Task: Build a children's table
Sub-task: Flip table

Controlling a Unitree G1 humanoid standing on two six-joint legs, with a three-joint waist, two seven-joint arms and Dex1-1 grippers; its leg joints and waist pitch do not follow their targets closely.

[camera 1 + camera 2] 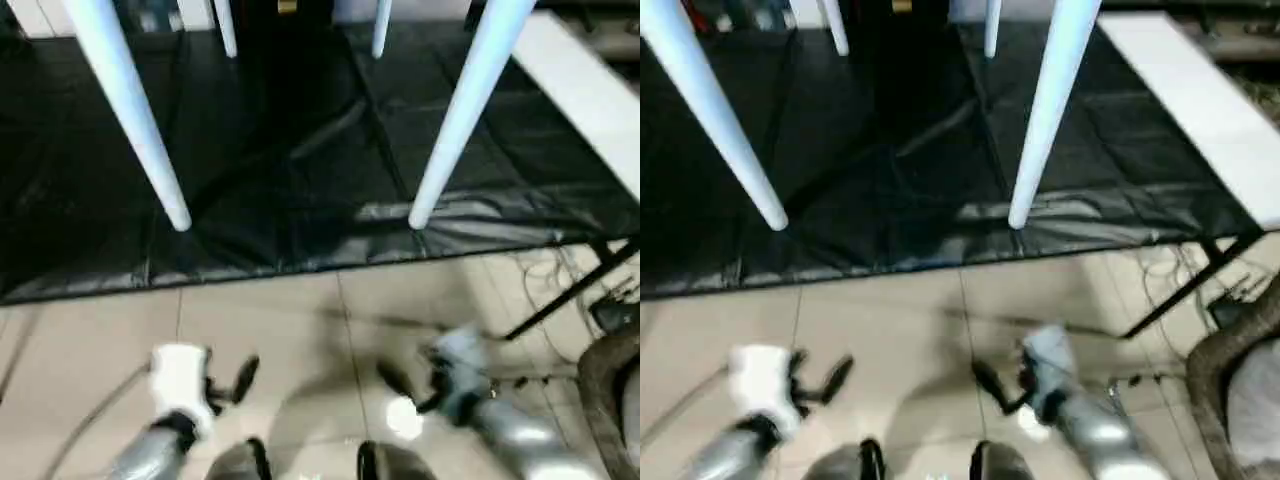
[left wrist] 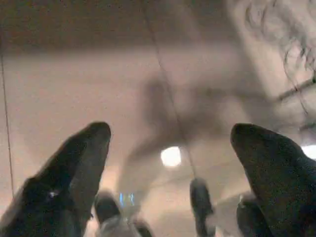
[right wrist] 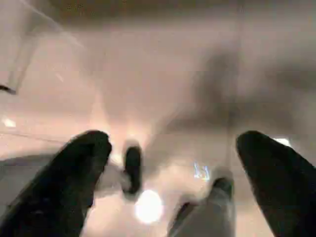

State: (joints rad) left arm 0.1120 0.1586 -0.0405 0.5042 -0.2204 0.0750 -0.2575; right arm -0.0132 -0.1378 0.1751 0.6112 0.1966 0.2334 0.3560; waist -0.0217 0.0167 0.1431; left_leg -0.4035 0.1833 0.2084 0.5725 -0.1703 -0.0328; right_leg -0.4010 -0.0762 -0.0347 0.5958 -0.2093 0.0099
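Tiled floor (image 1: pixel 300 330), black mat (image 1: pixel 300 180) (table legs (image 1: pixel 460 115) standing)

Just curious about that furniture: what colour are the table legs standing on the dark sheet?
White: the table legs show best in the left eye view.

This looks like a robot test room or lab, not a home. A wrinkled black plastic sheet (image 1: pixel 300 170) is spread over a table above glossy beige floor tiles (image 1: pixel 300 330), loose grey cables (image 1: pixel 555 275) trail near a black metal stand leg (image 1: pixel 570 295), and a long white board (image 1: pixel 1200 100) lies along the sheet's edge.
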